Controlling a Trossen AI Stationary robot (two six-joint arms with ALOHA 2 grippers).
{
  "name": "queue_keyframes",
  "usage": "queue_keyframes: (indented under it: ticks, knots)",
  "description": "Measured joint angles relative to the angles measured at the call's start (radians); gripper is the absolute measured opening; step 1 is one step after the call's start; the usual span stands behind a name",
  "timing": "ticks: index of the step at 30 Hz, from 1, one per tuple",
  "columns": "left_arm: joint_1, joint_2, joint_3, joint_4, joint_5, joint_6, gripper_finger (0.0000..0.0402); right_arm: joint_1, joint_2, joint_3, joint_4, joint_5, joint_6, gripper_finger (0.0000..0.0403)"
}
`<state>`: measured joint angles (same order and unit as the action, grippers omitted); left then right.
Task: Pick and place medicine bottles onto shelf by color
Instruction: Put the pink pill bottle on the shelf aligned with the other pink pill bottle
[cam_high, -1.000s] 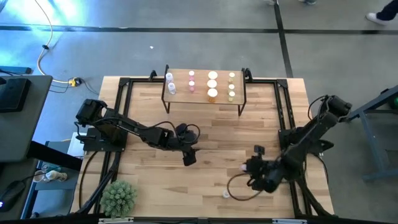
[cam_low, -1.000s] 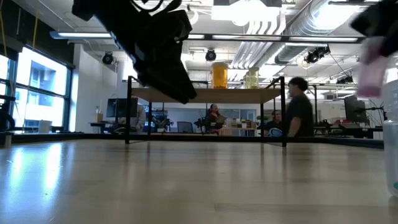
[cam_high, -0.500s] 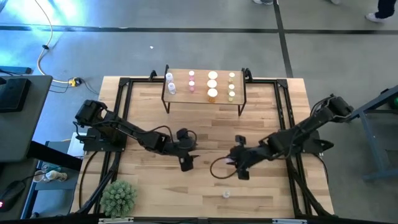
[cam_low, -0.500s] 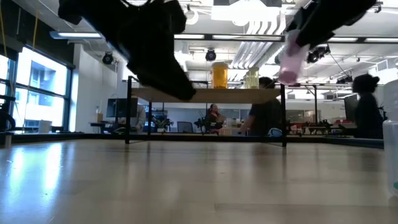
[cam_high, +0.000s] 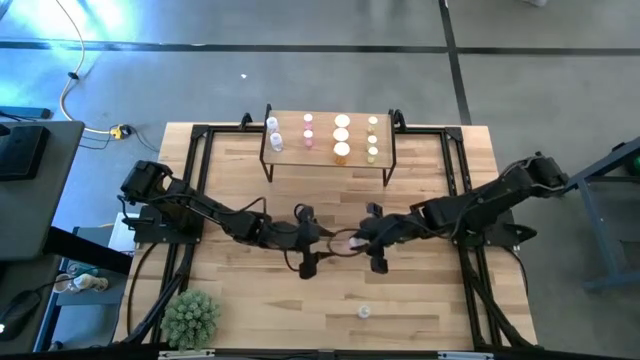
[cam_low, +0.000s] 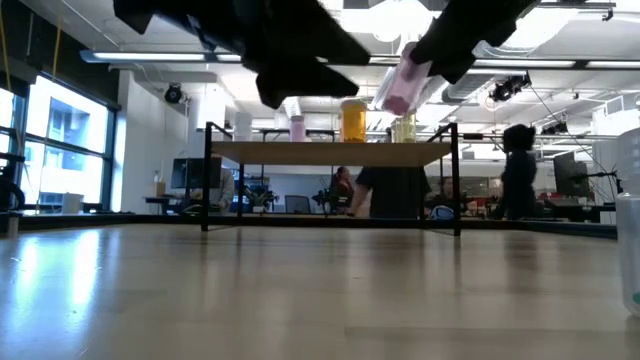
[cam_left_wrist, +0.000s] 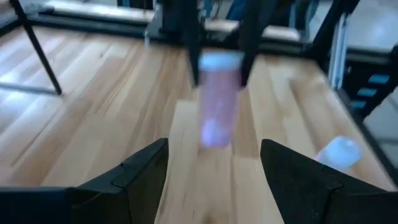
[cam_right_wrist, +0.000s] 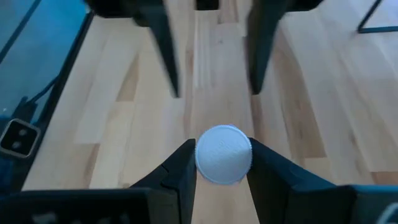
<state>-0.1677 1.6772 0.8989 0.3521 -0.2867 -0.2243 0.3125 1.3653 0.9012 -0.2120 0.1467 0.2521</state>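
Observation:
My right gripper (cam_high: 358, 240) hangs over the middle of the table, shut on a pink medicine bottle (cam_low: 401, 86) with a white cap (cam_right_wrist: 222, 154). My left gripper (cam_high: 320, 241) faces it from the table's left side, open, its fingers (cam_left_wrist: 144, 167) short of the bottle (cam_left_wrist: 217, 102). The shelf (cam_high: 322, 157) stands at the far edge on thin black legs. It carries whitish-blue (cam_high: 273, 133), pink (cam_high: 308, 131), orange (cam_high: 342, 136) and yellowish (cam_high: 372, 138) bottles in rows. One whitish bottle (cam_high: 364, 312) stands on the tabletop near the front. My right gripper pinches the pink bottle between its two fingers at its upper end, beside the cap (cam_left_wrist: 221, 61). The fingers (cam_left_wrist: 251, 43) slant down from the table's right side. The bottle hangs below them, tilted, lifted clear of the table.
A green spiky plant ball (cam_high: 190, 318) sits at the near left corner. Black frame rails (cam_high: 458, 190) run along both sides of the table. People move about in the room behind the shelf (cam_low: 395, 190). The loose bottle (cam_low: 630, 235) shows at the low view's right edge.
My right gripper has carried the pink bottle from the near right part of the table toward the left, to the middle, rising a little and tipping more level. My left gripper has tipped up from pointing down and turned toward the bottle, staying open.

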Motion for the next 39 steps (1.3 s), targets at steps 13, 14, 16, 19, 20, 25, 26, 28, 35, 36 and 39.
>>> queue_keyframes:
  ticks: [13, 14, 16, 19, 20, 25, 26, 28, 35, 36, 39]
  knots:
    - [0.018, 0.000, 0.000, 0.064, -0.013, -0.009, 0.0245, -0.063, 0.025, 0.000, 0.109, -0.035, 0.020, 0.0108]
    - [0.022, 0.000, 0.000, 0.064, -0.017, -0.012, 0.0245, -0.065, 0.025, 0.000, 0.124, -0.049, 0.020, 0.0108]
    - [0.027, 0.000, 0.000, 0.064, -0.034, -0.029, 0.0245, -0.065, 0.025, 0.000, 0.148, -0.054, 0.020, 0.0108]
    - [0.039, 0.000, 0.000, 0.064, -0.031, -0.034, 0.0245, -0.066, 0.025, 0.000, 0.168, -0.051, 0.020, 0.0108]
    - [0.043, 0.000, 0.000, 0.064, -0.025, -0.036, 0.0244, -0.066, 0.025, 0.000, 0.173, -0.051, 0.020, 0.0108]
    - [0.051, 0.000, 0.000, 0.064, -0.001, -0.077, 0.0233, -0.075, 0.025, 0.000, 0.177, -0.052, 0.020, 0.0108]
    - [0.051, 0.000, 0.000, 0.064, -0.001, -0.079, 0.0228, -0.077, 0.025, 0.000, 0.177, -0.052, 0.020, 0.0108]
    - [0.051, 0.000, 0.000, 0.064, -0.001, -0.079, 0.0215, -0.082, 0.024, 0.000, 0.177, -0.052, 0.020, 0.0108]
    - [0.050, 0.000, 0.000, 0.066, 0.015, -0.054, 0.0156, -0.084, 0.025, 0.000, 0.173, -0.052, 0.020, 0.0108]
    - [0.050, 0.000, 0.000, 0.066, 0.015, -0.053, 0.0147, -0.084, 0.024, 0.000, 0.172, -0.052, 0.019, 0.0108]
    - [0.050, 0.000, 0.000, 0.066, 0.017, -0.053, 0.0124, -0.084, 0.024, 0.000, 0.171, -0.051, 0.019, 0.0108]
